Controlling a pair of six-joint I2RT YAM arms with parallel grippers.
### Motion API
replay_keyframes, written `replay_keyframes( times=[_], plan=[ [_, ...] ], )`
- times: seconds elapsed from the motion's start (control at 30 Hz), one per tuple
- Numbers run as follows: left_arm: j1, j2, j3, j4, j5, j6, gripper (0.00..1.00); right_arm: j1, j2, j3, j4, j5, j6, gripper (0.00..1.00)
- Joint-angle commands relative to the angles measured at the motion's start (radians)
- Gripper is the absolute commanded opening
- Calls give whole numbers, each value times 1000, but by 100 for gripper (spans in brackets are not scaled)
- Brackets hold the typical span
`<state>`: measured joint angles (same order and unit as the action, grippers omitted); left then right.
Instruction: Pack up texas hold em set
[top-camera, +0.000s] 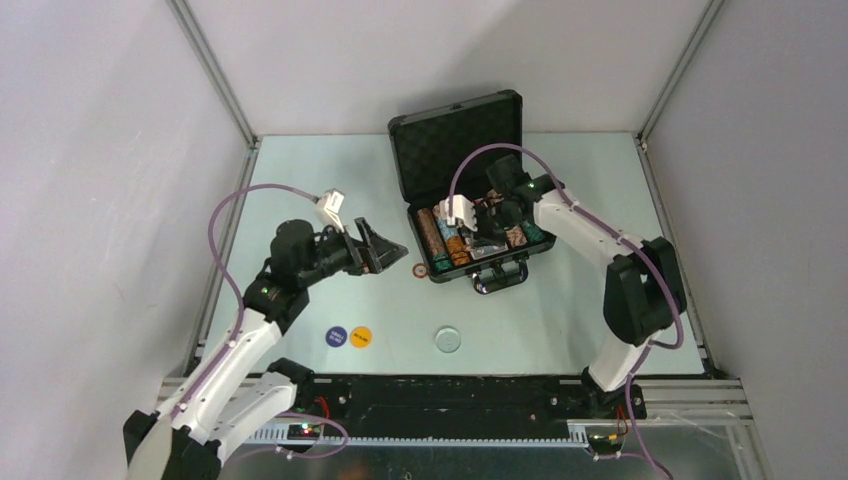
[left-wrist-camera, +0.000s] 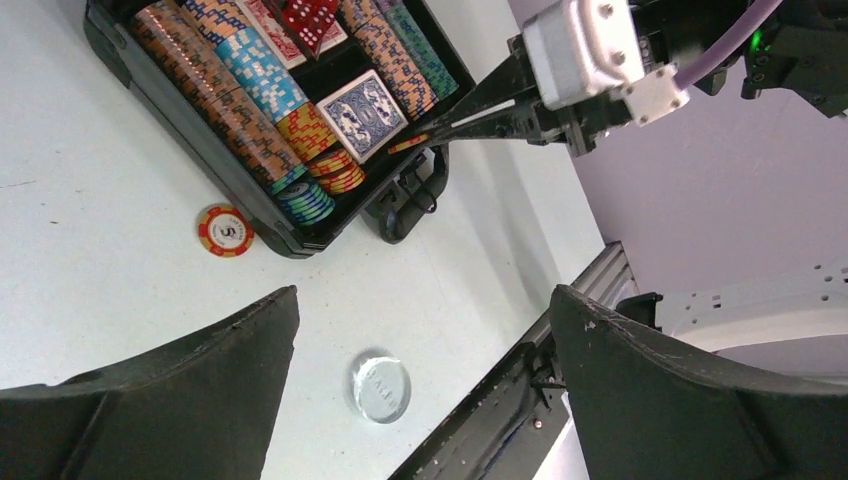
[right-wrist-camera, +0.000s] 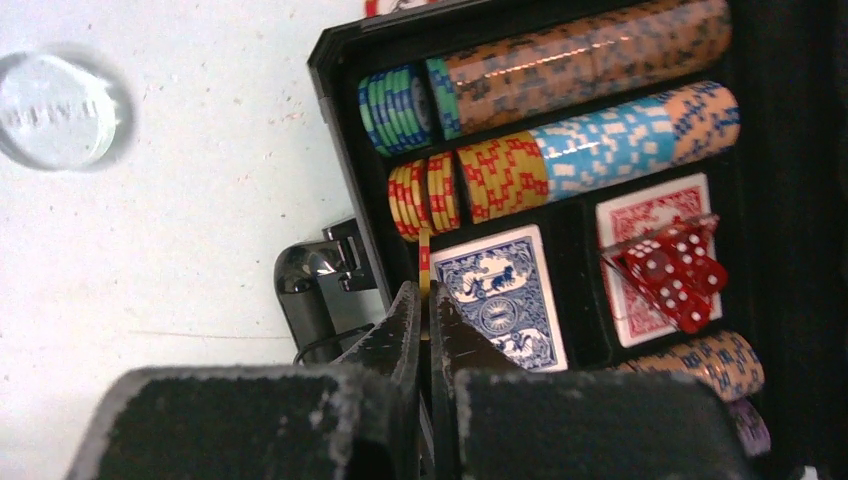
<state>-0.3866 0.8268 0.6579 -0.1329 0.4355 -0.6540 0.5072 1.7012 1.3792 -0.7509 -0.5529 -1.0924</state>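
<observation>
Right gripper (right-wrist-camera: 421, 300) pinches a chip (right-wrist-camera: 424, 258) edge-on, parallel to racked chips (right-wrist-camera: 500, 178).

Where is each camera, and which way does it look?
Top external: above, behind the arms, looking down on table, open case, both arms.
Left wrist: on the left arm, looking past its open jaws toward the case.
Right wrist: on the right arm, looking down into the case past shut jaws pinching a chip.
Wrist views share the blue deck and clear button.
</observation>
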Motion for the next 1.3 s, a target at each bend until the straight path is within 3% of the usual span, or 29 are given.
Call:
replay_keyframes(
  times=[0.0,0.97,1.27],
  plan=[
    [31,-11,0,0,30,49,100,22,62,87,-152,7,-120,0],
    [82,16,-7,-2,61,55,100,96,229,142,-101,164,-137,0],
    [89,20,-10,-1,65,52,100,115,240,114,0,229,-138,0]
  ],
)
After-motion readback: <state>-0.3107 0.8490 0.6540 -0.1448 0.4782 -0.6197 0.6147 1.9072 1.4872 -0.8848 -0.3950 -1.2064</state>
